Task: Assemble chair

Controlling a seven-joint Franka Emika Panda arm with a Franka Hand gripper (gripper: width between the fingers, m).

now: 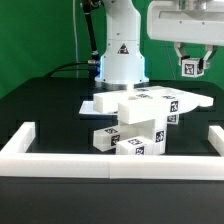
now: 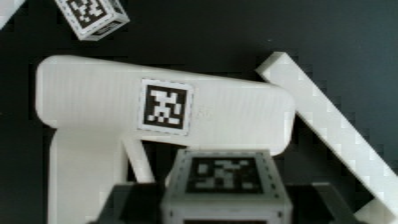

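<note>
I am holding a small tagged white block [image 1: 190,70] in my tool [image 1: 190,61], high at the exterior view's right, while chair parts [image 1: 140,118] are lying heaped on the desk [image 1: 45,112].

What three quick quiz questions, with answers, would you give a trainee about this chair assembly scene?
1. True or false: the jaws are empty.
2. Where are the jaws relative to the pile of chair parts? A) raised, toward the exterior view's right of it; B) resting on top of it; C) lower than it, at the exterior view's left.
3. In the wrist view, what long white part lies beside the tagged slab?
Key: 1 false, they clamp a tagged white block. 2 A. 3 a bar.
</note>
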